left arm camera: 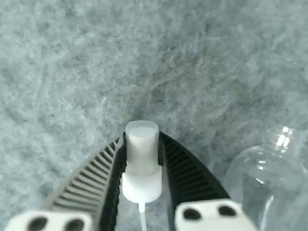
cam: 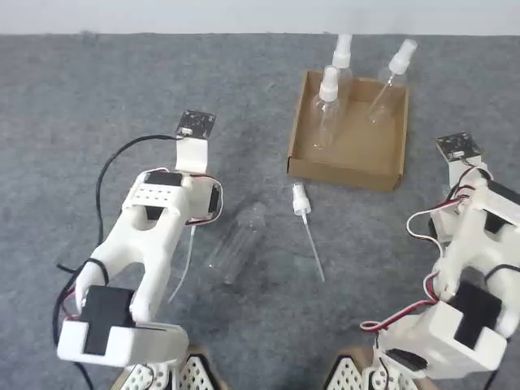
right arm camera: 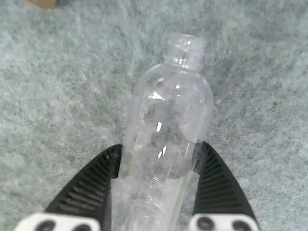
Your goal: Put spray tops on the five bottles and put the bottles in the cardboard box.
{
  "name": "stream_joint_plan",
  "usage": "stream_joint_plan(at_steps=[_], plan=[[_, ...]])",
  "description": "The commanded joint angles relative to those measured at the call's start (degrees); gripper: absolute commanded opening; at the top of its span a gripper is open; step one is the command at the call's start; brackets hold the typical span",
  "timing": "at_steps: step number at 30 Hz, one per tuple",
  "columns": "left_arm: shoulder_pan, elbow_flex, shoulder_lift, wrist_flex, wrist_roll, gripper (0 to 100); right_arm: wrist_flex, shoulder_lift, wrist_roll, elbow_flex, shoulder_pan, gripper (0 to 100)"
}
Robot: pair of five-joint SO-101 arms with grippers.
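Three topped bottles (cam: 327, 114) are in the cardboard box (cam: 345, 172); left jaws clamp a spray top (left arm camera: 142, 161), right jaws hold nothing.

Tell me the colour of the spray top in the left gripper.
The spray top is white, seen best in the left wrist view.

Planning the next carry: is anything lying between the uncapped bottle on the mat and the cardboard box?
Yes. A loose spray top lies between the bottle and the near wall of the cardboard box, its thin tube pointing away from the box.
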Motion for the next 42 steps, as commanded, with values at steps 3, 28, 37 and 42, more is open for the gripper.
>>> stream_joint_plan(at_steps=[3, 28, 37, 42], plan=[[-0.1, 0.1, -3.3, -1.5, 0.5, 4, 0.8, -0.8, -0.4, 0.8, -0.6, 11.7], [-0.1, 0.5, -3.3, -1.4, 0.5, 4, 10.1, 2.0, -0.7, -19.1, -2.5, 25.6], [-0.1, 1.3, -3.3, -1.6, 0.6, 4, 13.4, 17.7, -0.9, -31.8, -0.4, 22.1], [-0.1, 1.3, -3.3, -1.6, 0.6, 4, 13.7, 23.3, -0.9, -35.4, -0.4, 13.2]])
